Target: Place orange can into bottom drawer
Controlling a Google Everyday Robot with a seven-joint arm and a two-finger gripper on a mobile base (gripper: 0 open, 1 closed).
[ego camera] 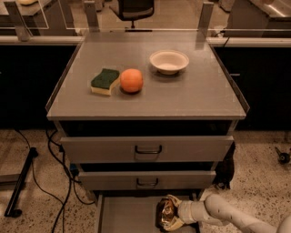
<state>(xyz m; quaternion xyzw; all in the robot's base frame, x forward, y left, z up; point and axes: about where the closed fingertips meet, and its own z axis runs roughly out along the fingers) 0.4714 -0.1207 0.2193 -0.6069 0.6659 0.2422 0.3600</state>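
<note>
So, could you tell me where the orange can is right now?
The can is low in the camera view, right of centre, held in the gripper at the right side of the open bottom drawer.

Looked like a lab or office test area, grey metal cabinet (pixel 145 102) stood on speckled floor (pixel 259 182), loose cables (pixel 59 168) lay alongside, office chair (pixel 132 9) stood behind, gripper (pixel 171 211) sat low in the bottom drawer (pixel 127 216), clamped on the orange can (pixel 163 214).
</note>
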